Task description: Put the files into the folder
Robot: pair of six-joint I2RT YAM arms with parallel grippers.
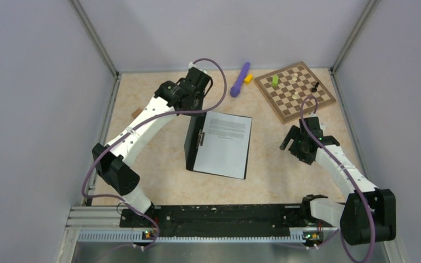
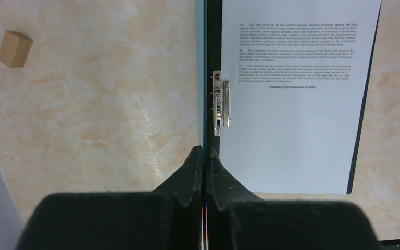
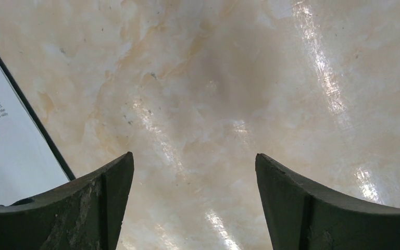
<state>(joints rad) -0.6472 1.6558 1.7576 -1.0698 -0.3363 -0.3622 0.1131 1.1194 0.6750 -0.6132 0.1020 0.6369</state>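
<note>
As left fingers (image 2: 189,174) clamp the folder (image 1: 192,143), files (image 1: 226,143) cover most of its inside.

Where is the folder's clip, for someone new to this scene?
Find the open folder at the centre of the top view, a white sheet lying on its black inside. The clip sits at the sheet's left edge, beside the raised cover. It is the only shiny metal piece there.

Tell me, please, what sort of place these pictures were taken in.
Most likely a robot-manipulation test cell, not an office: grey wall panels on metal posts box in a marble-patterned table, two arms are bolted to a rail at its near edge, and the chessboard and folder look like props.
</note>
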